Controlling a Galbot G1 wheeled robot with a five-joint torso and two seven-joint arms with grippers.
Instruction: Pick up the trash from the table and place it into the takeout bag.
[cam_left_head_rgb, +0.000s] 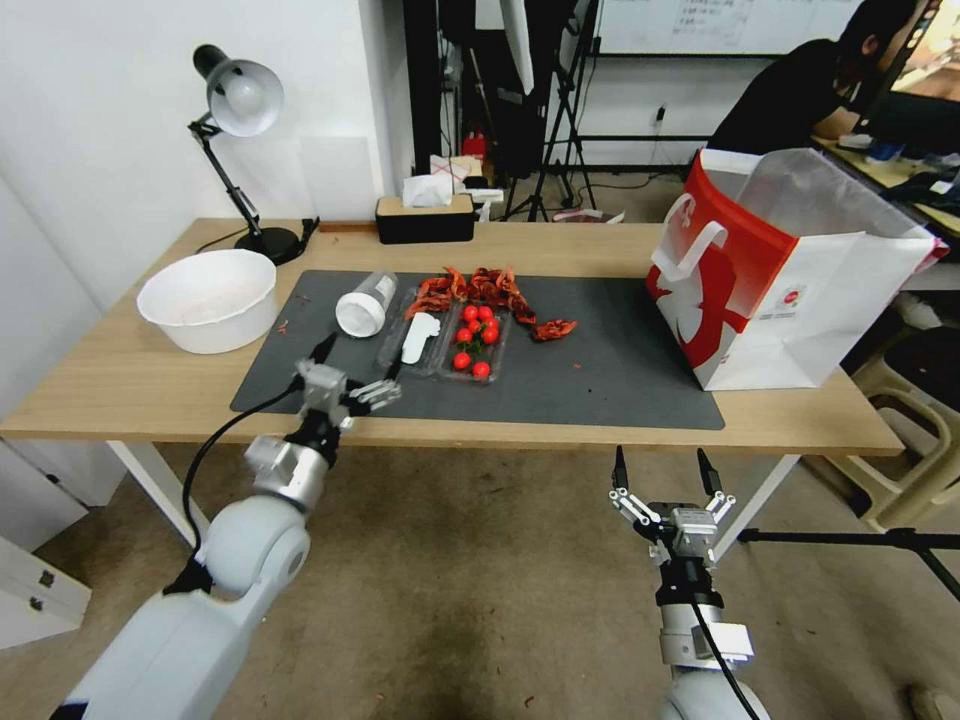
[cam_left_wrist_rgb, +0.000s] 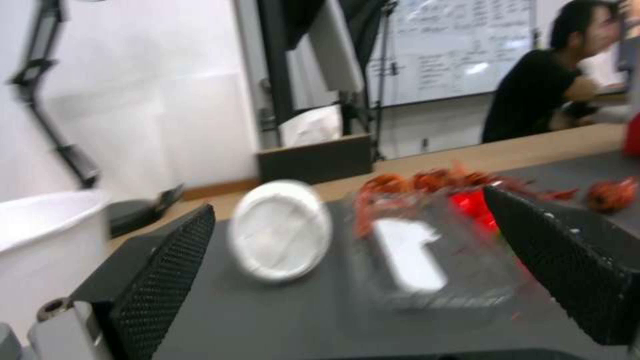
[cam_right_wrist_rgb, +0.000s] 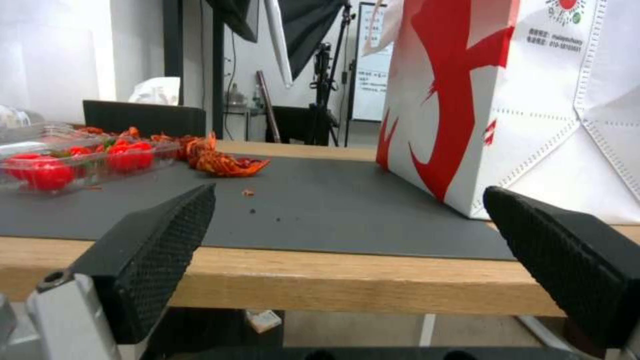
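The trash lies on the table (cam_left_head_rgb: 120, 385), on its dark grey mat (cam_left_head_rgb: 600, 380). A clear white-lidded cup (cam_left_head_rgb: 365, 303) lies on its side. Beside it is a clear plastic tray (cam_left_head_rgb: 475, 340) with red tomatoes and a white piece. Red crayfish shells (cam_left_head_rgb: 480, 288) lie behind the tray, and one shell (cam_left_head_rgb: 553, 328) lies apart. A round white bowl (cam_left_head_rgb: 210, 298) stands at the left. The red and white takeout bag (cam_left_head_rgb: 790, 270) stands open at the right. My left gripper (cam_left_head_rgb: 358, 360) is open over the mat's front edge, facing the cup's lid (cam_left_wrist_rgb: 280, 230). My right gripper (cam_left_head_rgb: 661, 458) is open in front of the table's front edge, left of the bag (cam_right_wrist_rgb: 507, 100).
A desk lamp (cam_left_head_rgb: 240, 100) and a black tissue box (cam_left_head_rgb: 425, 215) stand along the table's far edge. Small crumbs (cam_right_wrist_rgb: 248, 192) dot the mat between the tray and the bag. A person sits at another desk behind the bag. A pale stool (cam_left_head_rgb: 915, 420) stands right of the table.
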